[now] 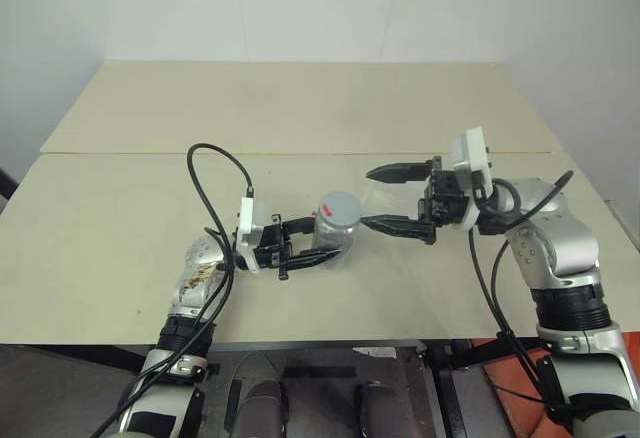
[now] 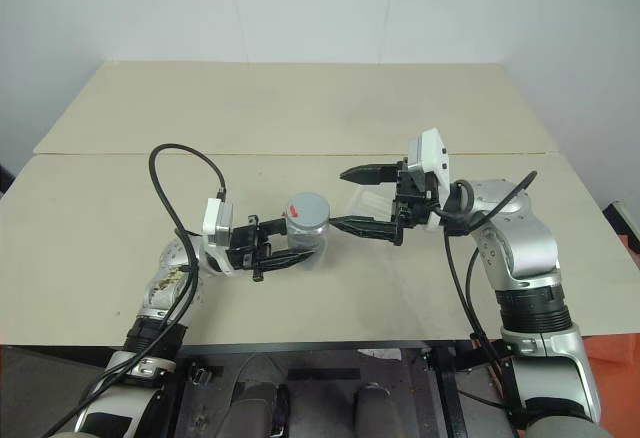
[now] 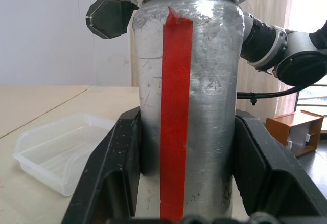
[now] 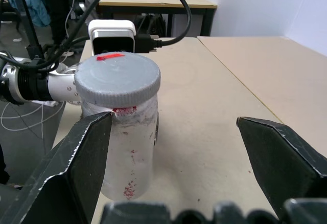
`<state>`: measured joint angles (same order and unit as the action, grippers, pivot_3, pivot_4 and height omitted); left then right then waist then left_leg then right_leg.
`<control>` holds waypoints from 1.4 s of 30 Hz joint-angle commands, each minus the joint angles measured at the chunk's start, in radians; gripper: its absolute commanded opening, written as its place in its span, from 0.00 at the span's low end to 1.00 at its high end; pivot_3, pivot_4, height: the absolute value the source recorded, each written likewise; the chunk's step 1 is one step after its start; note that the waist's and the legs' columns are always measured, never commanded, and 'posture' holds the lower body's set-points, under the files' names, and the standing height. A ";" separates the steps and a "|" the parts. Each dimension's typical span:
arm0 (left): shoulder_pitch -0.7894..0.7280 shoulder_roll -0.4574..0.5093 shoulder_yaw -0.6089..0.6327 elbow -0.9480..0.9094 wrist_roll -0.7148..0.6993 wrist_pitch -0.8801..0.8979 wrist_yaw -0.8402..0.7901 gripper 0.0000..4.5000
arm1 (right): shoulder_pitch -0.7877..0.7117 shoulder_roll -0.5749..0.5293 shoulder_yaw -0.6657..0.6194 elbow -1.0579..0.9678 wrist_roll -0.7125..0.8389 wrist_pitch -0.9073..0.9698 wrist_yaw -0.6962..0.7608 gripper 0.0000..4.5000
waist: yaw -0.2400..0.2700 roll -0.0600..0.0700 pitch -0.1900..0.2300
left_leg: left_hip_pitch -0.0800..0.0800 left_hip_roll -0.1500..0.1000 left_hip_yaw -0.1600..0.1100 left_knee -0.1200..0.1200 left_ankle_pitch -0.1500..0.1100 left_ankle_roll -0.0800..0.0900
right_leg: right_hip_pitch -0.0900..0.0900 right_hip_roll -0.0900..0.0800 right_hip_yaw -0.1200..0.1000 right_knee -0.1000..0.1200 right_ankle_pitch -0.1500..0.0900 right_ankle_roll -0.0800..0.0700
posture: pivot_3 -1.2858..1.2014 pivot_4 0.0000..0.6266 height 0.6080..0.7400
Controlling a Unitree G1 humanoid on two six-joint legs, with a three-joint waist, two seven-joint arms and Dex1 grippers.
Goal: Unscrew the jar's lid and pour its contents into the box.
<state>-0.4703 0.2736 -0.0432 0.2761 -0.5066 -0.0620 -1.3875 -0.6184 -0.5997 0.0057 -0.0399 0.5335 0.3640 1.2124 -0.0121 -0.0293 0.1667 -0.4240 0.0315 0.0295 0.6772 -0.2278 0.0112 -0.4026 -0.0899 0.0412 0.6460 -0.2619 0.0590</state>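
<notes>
The jar (image 1: 335,236) stands upright over the table, a silvery clear cylinder with a red strip (image 3: 176,106) down its side. My left gripper (image 1: 325,241) is shut on its lower body, one finger (image 3: 115,173) on each side. The grey lid (image 4: 117,78) with a red mark sits on top of the jar. A few tiny reddish-brown bits (image 4: 127,189) lie at the jar's bottom. My right gripper (image 1: 370,198) is open, level with the lid and just to its right, not touching it. The clear plastic box (image 3: 56,150) lies on the table beyond the jar, under the right gripper.
The beige table (image 1: 120,248) has a seam (image 1: 130,154) across its middle and a front edge (image 1: 330,342) close under my arms. A black cable (image 1: 215,173) loops up from the left wrist. An orange-brown crate (image 3: 296,129) stands off the table to the side.
</notes>
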 commanded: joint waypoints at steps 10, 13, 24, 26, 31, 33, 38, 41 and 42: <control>-0.009 -0.006 0.008 -0.006 0.020 -0.038 0.022 0.47 | 0.084 -0.058 -0.101 -0.194 0.120 0.085 -0.046 0.99 | 0.002 0.000 0.000 | 0.000 0.000 -0.001 0.000 0.000 0.000 | 0.000 0.000 0.000 0.000 0.000 0.000 | 0.52 0.24 1.00; -0.009 -0.008 0.005 -0.003 0.022 -0.041 0.025 0.47 | 0.096 -0.028 -0.088 -0.270 0.138 0.114 -0.121 0.99 | -0.002 0.000 0.000 | 0.000 0.000 -0.002 0.000 0.000 0.000 | 0.000 0.000 0.000 0.000 0.000 0.000 | 0.52 0.24 1.00; -0.009 -0.026 -0.001 -0.006 0.030 -0.043 0.029 0.47 | 0.094 0.049 -0.009 -0.343 0.135 0.145 -0.217 0.99 | 0.001 0.000 0.000 | 0.000 0.000 -0.002 0.000 0.000 0.000 | 0.000 0.000 0.000 0.000 0.000 0.000 | 0.52 0.24 1.00; -0.007 -0.029 -0.002 -0.008 0.032 -0.044 0.031 0.47 | 0.089 0.053 0.007 -0.340 0.132 0.142 -0.212 0.99 | 0.001 0.000 0.000 | 0.000 0.000 -0.002 0.000 0.000 0.000 | 0.000 0.000 0.000 0.000 0.000 0.000 | 0.52 0.24 1.00; -0.002 -0.034 -0.005 -0.014 0.032 -0.045 0.035 0.47 | 0.075 0.062 0.024 -0.318 0.113 0.138 -0.225 0.99 | 0.001 0.000 0.000 | 0.000 0.000 -0.002 0.000 0.000 0.000 | 0.000 0.000 0.000 0.000 0.000 0.000 | 0.52 0.24 1.00; 0.000 -0.035 -0.005 -0.016 0.033 -0.046 0.038 0.47 | 0.073 0.063 0.026 -0.314 0.112 0.138 -0.225 0.99 | 0.001 0.000 0.000 | 0.000 0.000 -0.002 0.000 0.000 0.000 | 0.000 0.000 0.000 0.000 0.000 0.000 | 0.52 0.24 1.00; 0.002 -0.036 -0.005 -0.016 0.034 -0.048 0.041 0.47 | 0.066 0.066 0.026 -0.310 0.113 0.142 -0.228 0.99 | 0.001 0.000 0.000 | 0.000 0.000 -0.002 0.000 0.000 0.000 | 0.000 0.000 0.000 0.000 0.000 0.000 | 0.52 0.24 1.00; 0.003 -0.037 -0.005 -0.015 0.034 -0.051 0.042 0.47 | 0.066 0.066 0.028 -0.308 0.112 0.146 -0.230 0.99 | 0.001 0.000 0.000 | 0.000 0.000 -0.002 0.000 0.000 0.000 | 0.000 0.000 0.000 0.000 0.000 0.000 | 0.52 0.24 1.00; 0.002 -0.037 -0.005 -0.015 0.034 -0.051 0.042 0.47 | 0.067 0.066 0.030 -0.307 0.110 0.146 -0.230 0.99 | 0.001 0.000 0.000 | 0.000 0.000 -0.002 0.000 0.000 0.000 | 0.000 0.000 0.000 0.000 0.000 0.000 | 0.52 0.24 1.00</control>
<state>-0.4673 0.2402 -0.0437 0.2912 -0.4718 -0.0894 -1.3460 -0.5350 -0.5331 0.0358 -0.3324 0.6406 0.5099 0.9860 -0.0116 -0.0292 0.1667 -0.4239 0.0313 0.0276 0.6774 -0.2278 0.0112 -0.4024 -0.0901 0.0413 0.6461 -0.2619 0.0590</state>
